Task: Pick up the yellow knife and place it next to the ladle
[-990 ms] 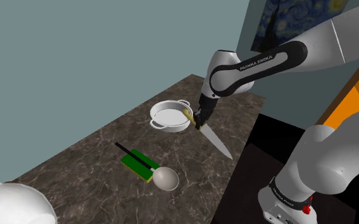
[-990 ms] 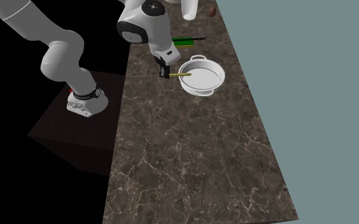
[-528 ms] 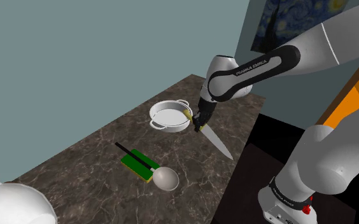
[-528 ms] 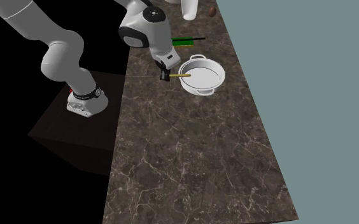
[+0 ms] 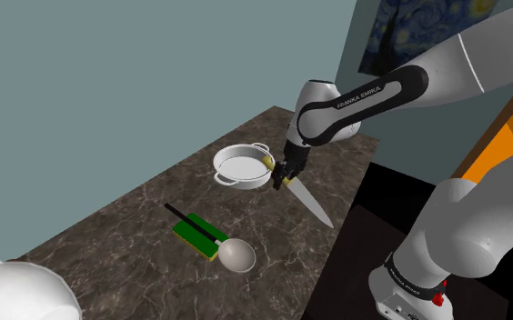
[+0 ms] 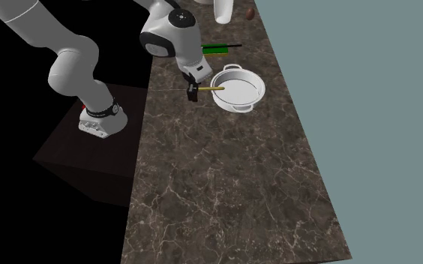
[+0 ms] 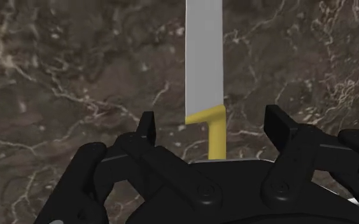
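while poised low just beside the white pan (image 5: 236,179), straddled the yellow-handled knife (image 7: 204,57) with gripper (image 7: 212,116) fingers spread apart, neither touching the handle. lay on the dark marble counter (image 5: 127,232), handle end at the pan's rim, grey blade pointing away from the pan. rested well apart from the pan: ladle (image 5: 236,255), atop a green pad (image 5: 189,234).

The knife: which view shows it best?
The wrist view: the knife lies between the open fingers of the hand, grey blade and yellow handle plain. The shoulder view shows the blade, the hand hiding part of the handle. The second exterior view shows a thin line by the pan.
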`<act>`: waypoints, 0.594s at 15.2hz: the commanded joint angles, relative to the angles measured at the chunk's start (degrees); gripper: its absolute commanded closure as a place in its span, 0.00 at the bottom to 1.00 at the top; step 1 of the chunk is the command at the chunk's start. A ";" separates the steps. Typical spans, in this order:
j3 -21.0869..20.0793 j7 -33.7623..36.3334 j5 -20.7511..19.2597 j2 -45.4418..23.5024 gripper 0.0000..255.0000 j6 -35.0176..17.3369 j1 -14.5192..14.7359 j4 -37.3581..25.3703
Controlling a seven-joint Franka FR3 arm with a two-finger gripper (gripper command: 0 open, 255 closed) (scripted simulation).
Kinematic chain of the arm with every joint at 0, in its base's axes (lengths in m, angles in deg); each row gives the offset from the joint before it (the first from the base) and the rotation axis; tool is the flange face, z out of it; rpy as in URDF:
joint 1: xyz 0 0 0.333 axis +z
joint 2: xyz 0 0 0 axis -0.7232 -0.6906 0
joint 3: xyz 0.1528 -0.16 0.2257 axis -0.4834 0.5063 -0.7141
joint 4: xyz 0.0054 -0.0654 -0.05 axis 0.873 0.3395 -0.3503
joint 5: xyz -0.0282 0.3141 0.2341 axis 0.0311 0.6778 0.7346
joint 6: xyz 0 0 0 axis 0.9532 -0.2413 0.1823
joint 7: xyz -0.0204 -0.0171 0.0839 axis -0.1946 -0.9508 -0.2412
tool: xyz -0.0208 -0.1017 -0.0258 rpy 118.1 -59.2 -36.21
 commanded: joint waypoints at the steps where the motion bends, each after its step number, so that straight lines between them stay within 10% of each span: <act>1: 0.02 -0.02 -0.02 0.00 0.00 0.03 -0.02 0.02; 9: 0.33 1.44 -2.33 5.02 0.00 8.24 -1.34 -3.19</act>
